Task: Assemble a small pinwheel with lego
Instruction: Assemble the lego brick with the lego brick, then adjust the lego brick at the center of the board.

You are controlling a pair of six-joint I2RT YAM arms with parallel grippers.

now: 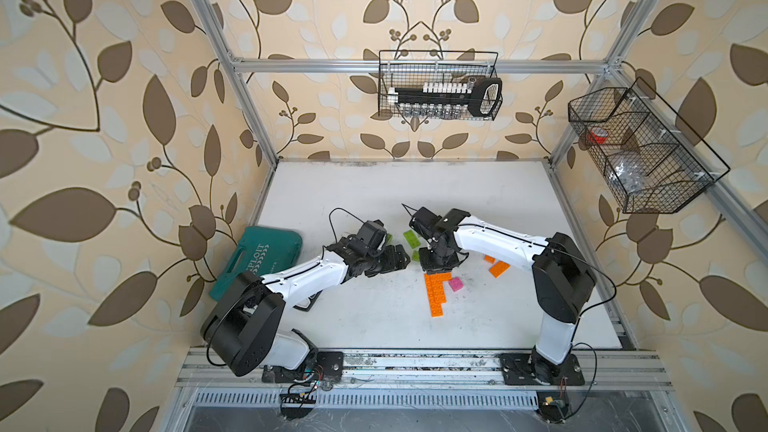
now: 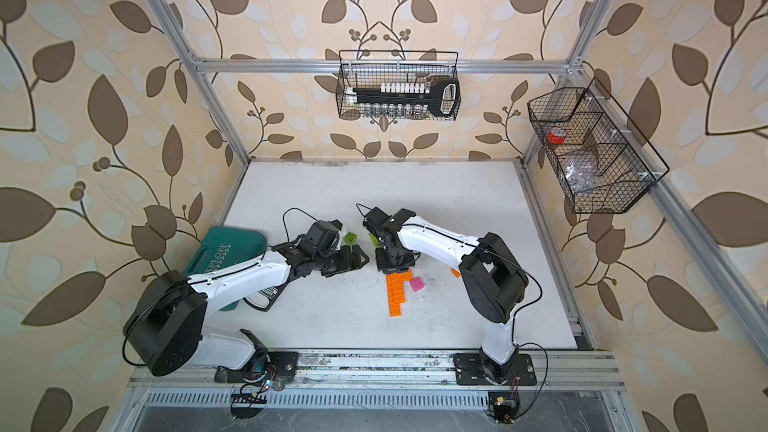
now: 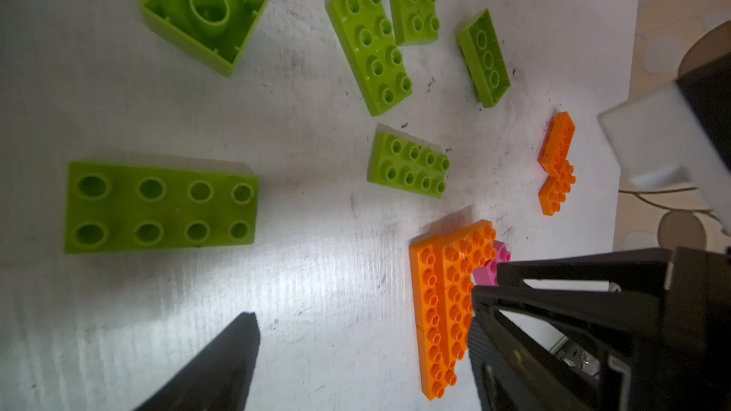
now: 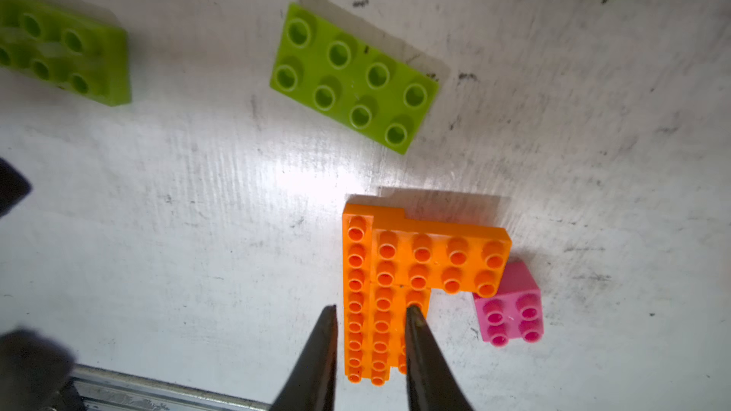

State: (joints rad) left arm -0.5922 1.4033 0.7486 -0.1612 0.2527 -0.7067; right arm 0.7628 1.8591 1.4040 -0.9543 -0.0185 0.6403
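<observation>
On the bench (image 1: 374,326), the orange brick assembly (image 1: 436,290) lay flat, its long axis running from front edge to back, with the pink brick (image 1: 456,284) against its right side. Over its far end the right gripper (image 4: 372,312) was only a little parted and empty. The left gripper (image 3: 362,306) was wide apart, also empty. Beyond lay scattered lime-green bricks (image 1: 411,238).

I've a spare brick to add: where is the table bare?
Bare: the far half of the table, beyond the green bricks, and the near strip between orange bricks and front rail. Crowded: the middle and, by the case, the left edge.

Scuffed white table (image 1: 353,193) bears lime bricks (image 1: 412,238), orange bricks (image 1: 436,292), pink brick (image 1: 456,283), teal case (image 1: 266,249).
</observation>
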